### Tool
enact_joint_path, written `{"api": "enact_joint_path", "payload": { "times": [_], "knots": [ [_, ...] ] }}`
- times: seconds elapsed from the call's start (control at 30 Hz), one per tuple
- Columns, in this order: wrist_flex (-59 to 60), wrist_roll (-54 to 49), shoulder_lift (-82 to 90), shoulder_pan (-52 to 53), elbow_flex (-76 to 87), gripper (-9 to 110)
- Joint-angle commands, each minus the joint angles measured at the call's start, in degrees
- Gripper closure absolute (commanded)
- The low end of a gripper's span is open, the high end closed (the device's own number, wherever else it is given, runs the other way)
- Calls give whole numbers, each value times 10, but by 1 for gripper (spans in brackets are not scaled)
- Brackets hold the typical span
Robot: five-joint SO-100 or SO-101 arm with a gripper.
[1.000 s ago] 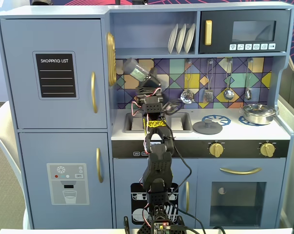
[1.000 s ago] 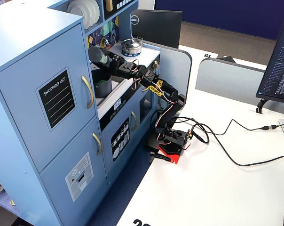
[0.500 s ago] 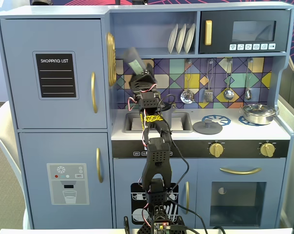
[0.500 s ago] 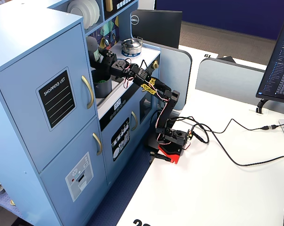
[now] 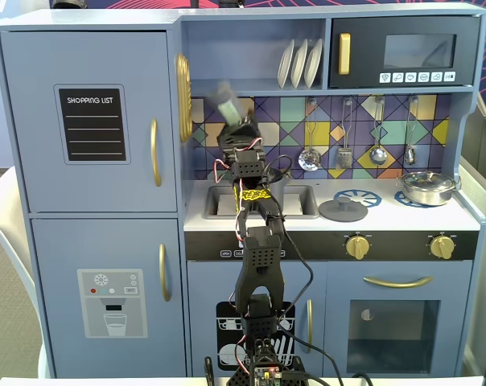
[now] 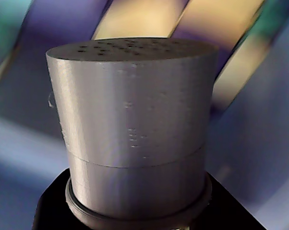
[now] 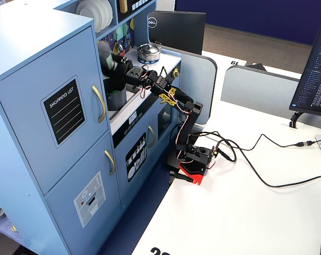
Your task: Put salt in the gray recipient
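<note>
The salt [image 5: 229, 100] is a gray shaker held high above the sink, tilted slightly left and blurred. My gripper [image 5: 238, 123] is shut on its lower body. In the wrist view the salt [image 6: 135, 110] fills the frame, its perforated flat top facing up, with the black gripper [image 6: 135, 213] around its base. In the side fixed view the salt [image 7: 104, 52] stands over the gray recipient [image 7: 117, 99], a matte gray pot in the sink with something green inside. In the front fixed view the arm hides most of that pot.
A shiny steel lidded pan [image 5: 426, 187] sits on the right burner and a flat gray lid [image 5: 343, 211] lies beside the sink [image 5: 223, 202]. Utensils [image 5: 377, 151] hang on the back wall, and white plates [image 5: 299, 63] stand on the shelf above. Cables [image 7: 256, 159] cross the white table.
The salt has swung from lying tilted to the left to nearly upright and risen a little. The arm has leaned in closer over the sink.
</note>
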Motion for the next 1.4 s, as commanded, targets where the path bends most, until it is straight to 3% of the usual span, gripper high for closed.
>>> {"api": "enact_joint_path", "payload": {
  "times": [0.0,0.23,0.33,0.7,0.97,1.07,1.17,1.27,1.37],
  "knots": [
    [-49,-19,12,-1,-17,101],
    [164,13,33,23,-4,101],
    [187,25,33,22,2,101],
    [-56,-38,47,-7,28,101],
    [200,2,58,28,28,101],
    [214,3,68,21,52,101],
    [118,-44,79,10,69,101],
    [19,-182,81,-2,64,101],
    [-3,-326,78,11,50,101]
  ]
}}
